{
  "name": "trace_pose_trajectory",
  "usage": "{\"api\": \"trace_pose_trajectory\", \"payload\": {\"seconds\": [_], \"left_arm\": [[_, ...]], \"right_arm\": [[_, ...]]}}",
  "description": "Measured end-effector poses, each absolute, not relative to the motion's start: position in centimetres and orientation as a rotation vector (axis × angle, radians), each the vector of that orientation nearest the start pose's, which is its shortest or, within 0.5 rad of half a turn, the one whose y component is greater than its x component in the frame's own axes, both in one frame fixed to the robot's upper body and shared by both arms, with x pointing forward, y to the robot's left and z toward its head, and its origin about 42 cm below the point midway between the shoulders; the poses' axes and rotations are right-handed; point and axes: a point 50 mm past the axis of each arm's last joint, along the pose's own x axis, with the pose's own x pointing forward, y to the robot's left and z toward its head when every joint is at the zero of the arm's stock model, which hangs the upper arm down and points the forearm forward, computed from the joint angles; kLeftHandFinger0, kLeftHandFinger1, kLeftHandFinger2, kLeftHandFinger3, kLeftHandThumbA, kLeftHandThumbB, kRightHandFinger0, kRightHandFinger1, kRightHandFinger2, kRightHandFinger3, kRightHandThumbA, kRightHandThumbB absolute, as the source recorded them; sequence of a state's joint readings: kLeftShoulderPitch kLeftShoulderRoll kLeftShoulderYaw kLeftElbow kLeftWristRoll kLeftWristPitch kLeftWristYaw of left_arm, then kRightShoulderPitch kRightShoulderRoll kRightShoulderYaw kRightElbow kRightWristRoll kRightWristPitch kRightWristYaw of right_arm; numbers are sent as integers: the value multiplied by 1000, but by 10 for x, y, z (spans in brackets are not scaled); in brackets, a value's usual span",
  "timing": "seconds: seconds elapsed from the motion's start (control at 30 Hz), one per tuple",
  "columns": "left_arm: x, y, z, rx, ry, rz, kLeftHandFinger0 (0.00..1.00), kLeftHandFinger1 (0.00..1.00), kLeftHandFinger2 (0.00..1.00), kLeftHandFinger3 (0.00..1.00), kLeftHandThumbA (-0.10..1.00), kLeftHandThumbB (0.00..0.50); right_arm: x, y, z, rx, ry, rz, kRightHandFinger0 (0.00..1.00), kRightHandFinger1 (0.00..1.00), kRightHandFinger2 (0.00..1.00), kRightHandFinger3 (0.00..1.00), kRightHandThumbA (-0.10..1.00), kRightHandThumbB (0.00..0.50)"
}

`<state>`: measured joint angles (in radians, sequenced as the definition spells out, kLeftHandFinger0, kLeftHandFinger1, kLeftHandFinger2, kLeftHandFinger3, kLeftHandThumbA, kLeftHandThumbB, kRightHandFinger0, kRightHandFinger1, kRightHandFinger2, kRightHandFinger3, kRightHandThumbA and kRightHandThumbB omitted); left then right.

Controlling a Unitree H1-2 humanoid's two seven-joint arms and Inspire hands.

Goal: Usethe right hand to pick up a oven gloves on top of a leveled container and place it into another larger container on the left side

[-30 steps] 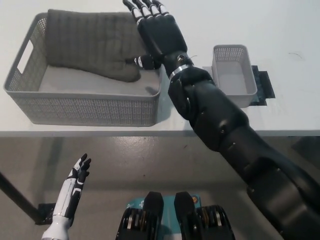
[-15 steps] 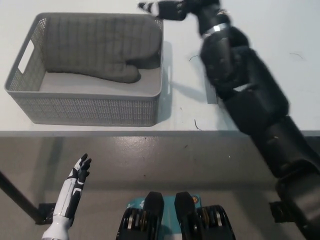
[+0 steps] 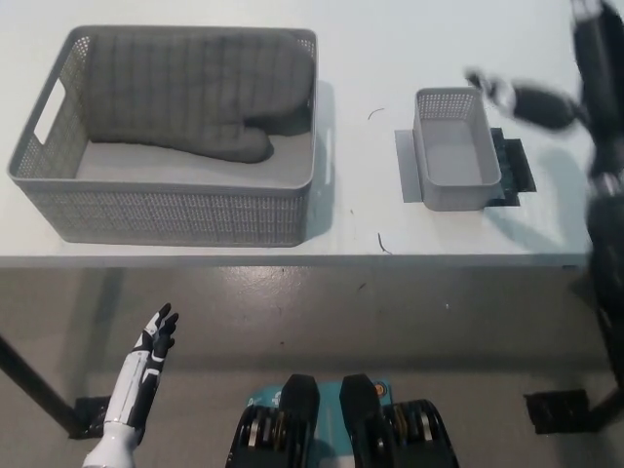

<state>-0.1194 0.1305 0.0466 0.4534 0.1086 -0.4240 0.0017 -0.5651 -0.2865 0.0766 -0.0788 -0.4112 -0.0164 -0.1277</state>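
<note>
No readable text, labels, brand marks, nos. or signs anywhere in the head view.
</note>
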Motion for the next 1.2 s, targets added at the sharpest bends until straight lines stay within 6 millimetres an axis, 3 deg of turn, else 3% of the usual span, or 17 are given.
{"api": "trace_pose_trajectory", "payload": {"seconds": [0.1,0.2,0.23,0.3,0.37,0.43,0.53,0.67,0.7,0.8,0.87,0.97,1.2], "left_arm": [[308,266,40,228,-84,-14,1000,1000,1000,1000,1000,81],[308,265,39,228,-83,-16,1000,1000,1000,1000,1000,78],[308,265,39,228,-83,-17,1000,1000,1000,1000,1000,77],[308,264,39,229,-84,-22,1000,1000,1000,1000,1000,96],[308,263,39,229,-84,-26,1000,1000,1000,1000,1000,118],[309,262,40,230,-85,-31,1000,1000,1000,1000,1000,132],[309,259,39,229,-85,-40,1000,1000,1000,1000,1000,152],[309,258,39,230,-85,-46,1000,1000,1000,1000,1000,149],[309,258,39,230,-84,-46,1000,1000,1000,1000,1000,149],[309,257,39,230,-87,-50,1000,1000,1000,1000,1000,148],[310,256,40,230,-90,-54,1000,1000,1000,1000,1000,152],[310,255,40,231,-92,-56,1000,1000,1000,1000,1000,150],[311,254,41,230,-96,-58,1000,1000,1000,1000,1000,156]], "right_arm": [[376,-238,292,-604,-674,-64,1000,1000,1000,1000,1000,298],[330,-239,255,-546,-612,-3,1000,1000,1000,1000,1000,303],[314,-237,246,-522,-600,27,1000,1000,1000,1000,1000,338],[283,-232,222,-469,-543,88,1000,1000,1000,1000,1000,341],[263,-227,202,-417,-483,137,1000,1000,1000,1000,1000,284],[252,-223,184,-369,-427,165,1000,1000,1000,1000,1000,172],[254,-221,148,-304,-321,182,1000,1000,1000,1000,1000,135],[266,-227,105,-273,-208,176,1000,1000,1000,1000,1000,132],[269,-228,100,-272,-193,174,1000,1000,1000,1000,1000,151],[284,-235,68,-250,-108,151,1000,1000,1000,1000,1000,135],[289,-239,59,-229,-82,133,1000,1000,1000,1000,1000,152],[294,-243,54,-183,-61,108,1000,1000,1000,1000,1000,112],[293,-244,45,-145,-44,105,1000,1000,1000,1000,1000,91]]}}
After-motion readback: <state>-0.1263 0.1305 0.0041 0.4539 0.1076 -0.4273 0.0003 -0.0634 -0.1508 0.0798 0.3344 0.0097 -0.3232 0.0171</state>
